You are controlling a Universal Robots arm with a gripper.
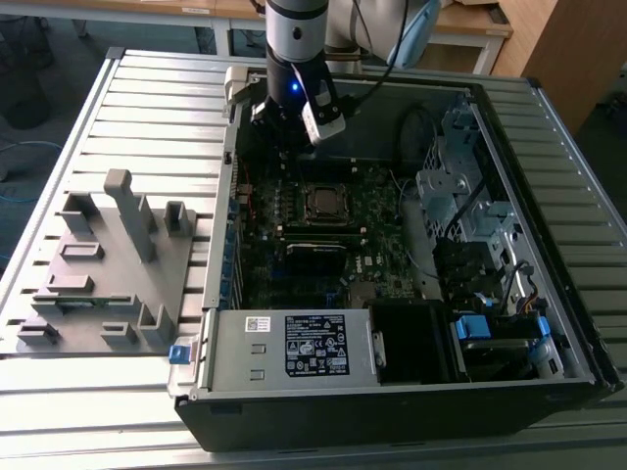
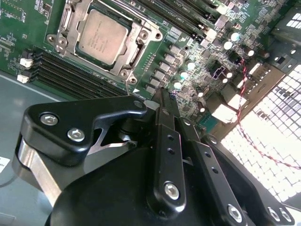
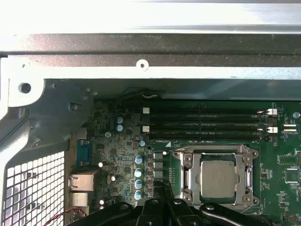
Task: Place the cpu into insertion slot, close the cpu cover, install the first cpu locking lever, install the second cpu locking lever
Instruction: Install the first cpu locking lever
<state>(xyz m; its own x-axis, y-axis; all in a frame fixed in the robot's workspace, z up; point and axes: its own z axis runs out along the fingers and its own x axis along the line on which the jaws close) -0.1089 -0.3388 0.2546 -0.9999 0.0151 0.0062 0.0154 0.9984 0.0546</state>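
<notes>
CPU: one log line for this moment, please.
silver-grey square cpu: seated | silvery metal frame cpu cover: down around cpu | black gripper: shut, empty, near cpu

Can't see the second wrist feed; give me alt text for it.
A small square chip with a dull silver-grey metal top sits seated on the green motherboard, with a thin silvery metal frame plate lying flat around it. The black gripper, fingers together and empty, hangs to one side of the chip, apart from it.
</notes>
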